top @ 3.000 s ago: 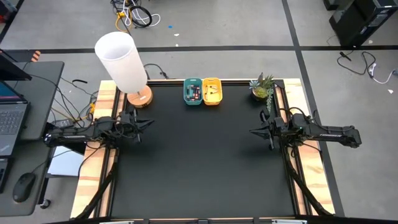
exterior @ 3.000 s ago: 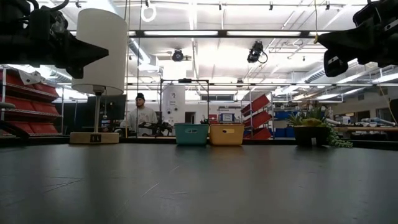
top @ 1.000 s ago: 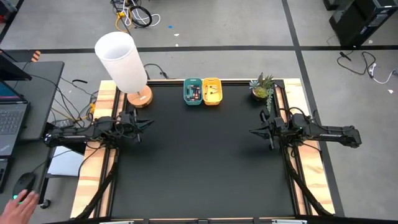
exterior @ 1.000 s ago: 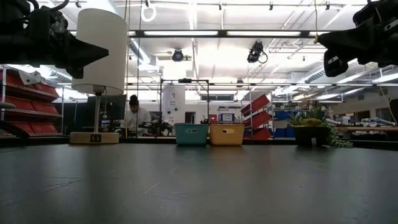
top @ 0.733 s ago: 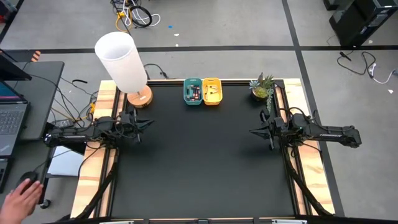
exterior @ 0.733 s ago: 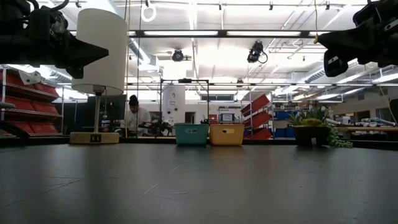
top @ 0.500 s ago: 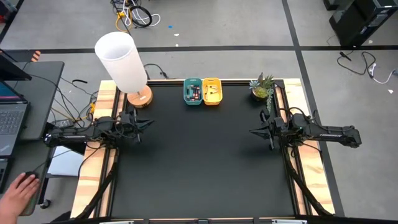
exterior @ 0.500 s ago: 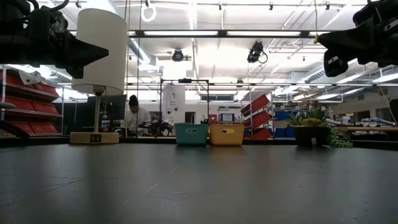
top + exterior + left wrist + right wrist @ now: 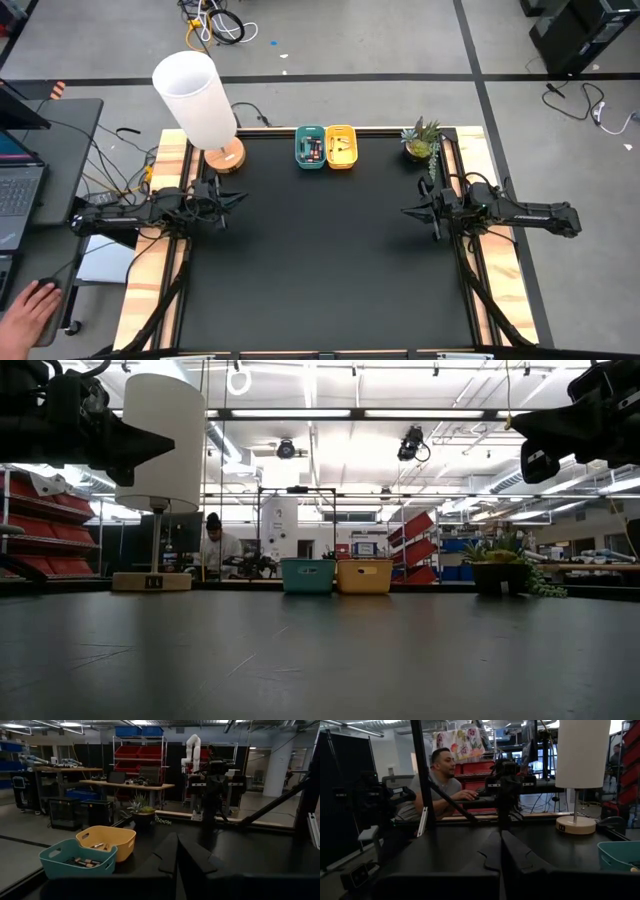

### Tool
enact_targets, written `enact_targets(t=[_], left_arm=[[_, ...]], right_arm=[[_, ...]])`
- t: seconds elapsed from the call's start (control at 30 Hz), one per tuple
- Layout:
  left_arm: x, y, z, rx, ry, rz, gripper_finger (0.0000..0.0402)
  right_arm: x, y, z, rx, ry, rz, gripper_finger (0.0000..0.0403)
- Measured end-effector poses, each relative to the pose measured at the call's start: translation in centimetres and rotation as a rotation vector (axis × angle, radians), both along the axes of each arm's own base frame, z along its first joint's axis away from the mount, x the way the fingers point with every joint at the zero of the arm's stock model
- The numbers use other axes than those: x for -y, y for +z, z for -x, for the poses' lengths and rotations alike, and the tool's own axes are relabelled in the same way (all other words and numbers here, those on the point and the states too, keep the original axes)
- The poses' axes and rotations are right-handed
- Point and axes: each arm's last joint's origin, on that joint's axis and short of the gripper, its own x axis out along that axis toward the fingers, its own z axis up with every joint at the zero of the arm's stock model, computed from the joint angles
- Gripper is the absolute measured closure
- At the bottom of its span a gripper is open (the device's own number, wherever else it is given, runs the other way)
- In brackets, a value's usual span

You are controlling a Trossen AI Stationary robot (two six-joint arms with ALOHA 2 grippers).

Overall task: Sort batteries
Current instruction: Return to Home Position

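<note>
Two tools are parked at opposite sides of the bench (image 9: pixel 320 270), the left tool (image 9: pixel 242 198) and right tool (image 9: pixel 405 211) each closed, nothing held. The teal bin (image 9: pixel 303 146) and yellow bin (image 9: pixel 350 146) are set side by side at the far edge, midway between; the batteries (image 9: pixel 82 862) are seen inside them, neither tool judged nearer.

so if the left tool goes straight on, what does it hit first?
The left tool points across the table at the right tool, likely its first contact; heights unclear. Bins lie off that line.
</note>
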Motion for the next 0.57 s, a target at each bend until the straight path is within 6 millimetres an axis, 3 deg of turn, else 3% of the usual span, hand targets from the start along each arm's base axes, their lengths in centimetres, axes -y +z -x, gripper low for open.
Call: enact_targets(t=[0.57], left_arm=[[0.00,-0.01,0.00,0.000,0.000,0.000,0.0376]], right_arm=[[0.00,0.00,0.00,0.000,-0.001,0.000,0.0402]])
